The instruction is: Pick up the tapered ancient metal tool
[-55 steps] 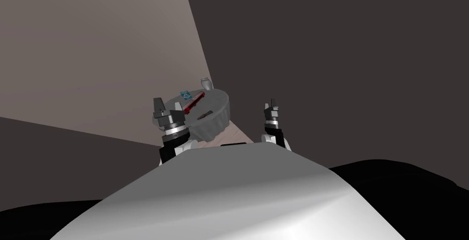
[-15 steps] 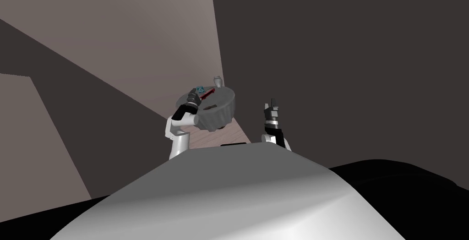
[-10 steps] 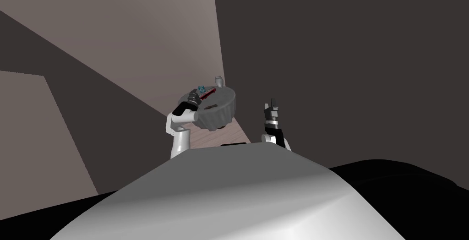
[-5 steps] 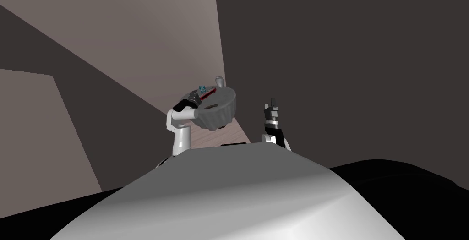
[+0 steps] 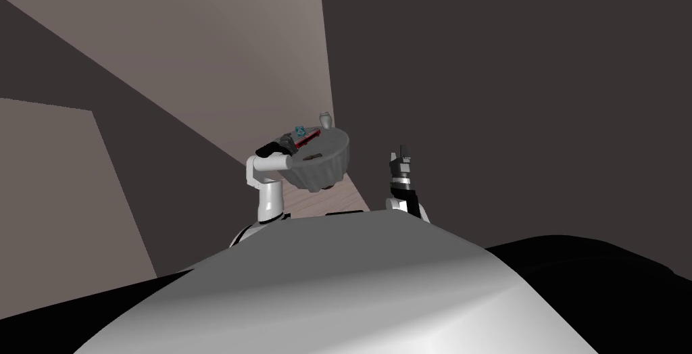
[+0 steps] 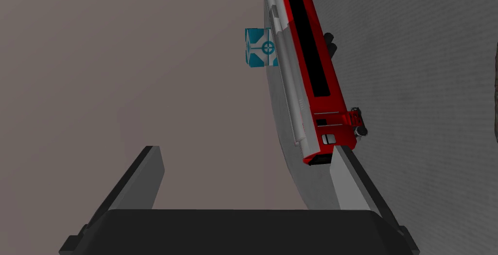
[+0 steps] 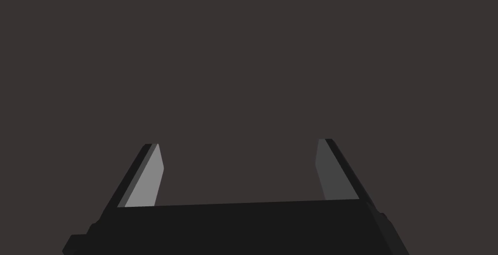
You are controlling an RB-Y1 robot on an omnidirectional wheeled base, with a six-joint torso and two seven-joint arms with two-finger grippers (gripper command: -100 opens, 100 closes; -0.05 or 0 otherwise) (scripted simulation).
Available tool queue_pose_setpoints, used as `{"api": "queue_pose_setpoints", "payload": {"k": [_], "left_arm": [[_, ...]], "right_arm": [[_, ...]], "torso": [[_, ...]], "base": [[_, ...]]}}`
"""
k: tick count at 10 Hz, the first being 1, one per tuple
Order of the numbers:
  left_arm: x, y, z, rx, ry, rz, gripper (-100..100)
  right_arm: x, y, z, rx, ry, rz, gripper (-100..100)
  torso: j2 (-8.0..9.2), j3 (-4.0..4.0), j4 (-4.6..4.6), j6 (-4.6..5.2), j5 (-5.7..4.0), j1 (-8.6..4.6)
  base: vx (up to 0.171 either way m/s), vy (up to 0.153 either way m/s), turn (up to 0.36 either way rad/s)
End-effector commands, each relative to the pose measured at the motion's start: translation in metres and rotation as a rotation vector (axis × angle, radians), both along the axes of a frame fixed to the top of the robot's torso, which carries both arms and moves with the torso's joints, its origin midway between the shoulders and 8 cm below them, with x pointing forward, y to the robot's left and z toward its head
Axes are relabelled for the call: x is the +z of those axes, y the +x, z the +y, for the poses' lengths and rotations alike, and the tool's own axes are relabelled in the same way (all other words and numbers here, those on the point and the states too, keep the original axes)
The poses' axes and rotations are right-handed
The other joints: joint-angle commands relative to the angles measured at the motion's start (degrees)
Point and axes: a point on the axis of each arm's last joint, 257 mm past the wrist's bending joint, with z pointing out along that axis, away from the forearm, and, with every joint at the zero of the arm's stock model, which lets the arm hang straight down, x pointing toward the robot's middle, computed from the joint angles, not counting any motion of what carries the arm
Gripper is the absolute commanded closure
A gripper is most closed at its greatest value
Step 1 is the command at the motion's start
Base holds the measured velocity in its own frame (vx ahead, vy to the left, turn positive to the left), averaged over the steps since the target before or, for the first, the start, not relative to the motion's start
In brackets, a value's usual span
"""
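The tapered tool (image 5: 312, 157) is a small dark brown piece lying on the round grey table (image 5: 323, 171), near its front. A sliver of it (image 6: 496, 96) shows at the edge of the left wrist view. My left gripper (image 5: 284, 144) is at the table's left rim, open, with nothing between its fingers (image 6: 245, 151). One fingertip sits beside the near end of a long red and grey object (image 6: 311, 72), which lies between the gripper and the tool. My right gripper (image 5: 403, 155) is raised to the right of the table, open and empty (image 7: 238, 142).
A small blue cube (image 5: 298, 129) sits at the table's far left rim (image 6: 261, 47). A grey vase (image 5: 326, 120) stands at the back edge. The table stands in a corner between a light wall and a dark wall, on a strip of pale wood floor (image 5: 324, 201).
My left arm has stretched out from beside my chest to the table's left rim and swung flatter over the last second. My head view has turned slightly. The right arm is still.
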Motion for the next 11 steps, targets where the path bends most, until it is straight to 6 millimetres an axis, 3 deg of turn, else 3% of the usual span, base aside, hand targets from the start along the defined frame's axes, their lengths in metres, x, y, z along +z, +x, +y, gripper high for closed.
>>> {"api": "queue_pose_setpoints", "payload": {"k": [1,2,11], "left_arm": [[-0.009,-0.001,0.002,0.009,-0.010,0.042,-100],[-0.005,0.005,0.004,0.023,-0.034,0.051,-100],[-0.032,0.006,0.006,0.082,-0.139,0.233,-100]], "right_arm": [[0.000,0.000,0.000,0.000,0.000,0.000,0],[0.000,0.000,0.000,0.000,0.000,0.000,0],[0.000,0.000,0.000,0.000,0.000,0.000,0]], "torso": [[0.00,0.00,0.00,0.00,0.00,0.00],[0.01,0.00,0.00,0.01,0.00,0.01],[-0.02,-0.01,-0.01,0.00,0.01,0.03]], "base": [[0.000,0.000,0.000],[0.010,-0.003,0.050],[0.012,-0.001,0.019]]}}
